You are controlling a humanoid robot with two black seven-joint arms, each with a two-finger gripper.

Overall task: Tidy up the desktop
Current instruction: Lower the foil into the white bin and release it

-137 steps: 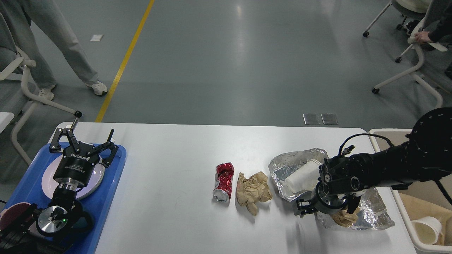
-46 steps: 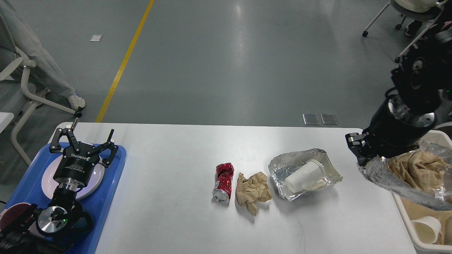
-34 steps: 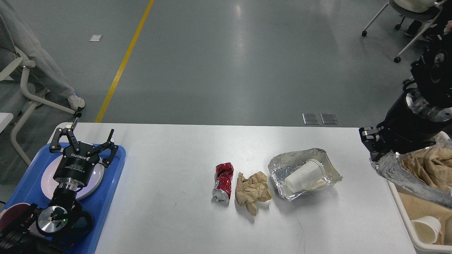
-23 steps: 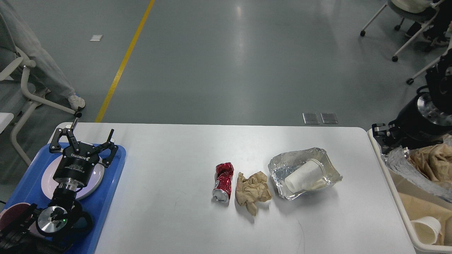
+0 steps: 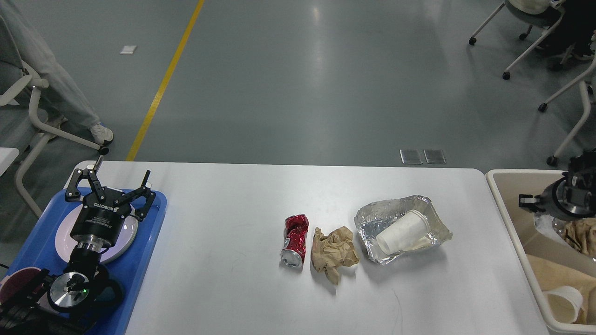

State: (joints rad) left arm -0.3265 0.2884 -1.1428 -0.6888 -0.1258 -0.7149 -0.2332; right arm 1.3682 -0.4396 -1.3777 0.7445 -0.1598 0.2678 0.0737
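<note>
R gripper point(image 5: 535, 204) over beige bin point(image 5: 507, 209) w/ foil wad, grip unclear. L gripper point(image 5: 109, 188) open. Left on desktop point(image 5: 223, 260): can point(image 5: 294, 239), paper point(image 5: 333, 251), foil tray point(image 5: 400, 228) + cup point(image 5: 402, 231).

Desktop point(image 5: 223, 279): white, smooth, matt w/ faint sheen; crushed red can point(image 5: 294, 240) = glossy dented metal, brown paper wad point(image 5: 333, 252) matt & rough-creased, foil tray point(image 5: 421, 223) shiny wrinkled metal holding a smooth white paper cup point(image 5: 403, 231). Blue tray point(image 5: 139, 260) is smooth plastic, slightly glossy, w/ a smooth pale plate point(image 5: 63, 237); left gripper point(image 5: 110, 190) matt black w/ a polished metal collar. Beige bin point(image 5: 505, 204) = matt plastic, w/ crinkled brown paper + shiny foil inside; floor point(image 5: 298, 83) is grey & glossy w/ light reflections.
</note>
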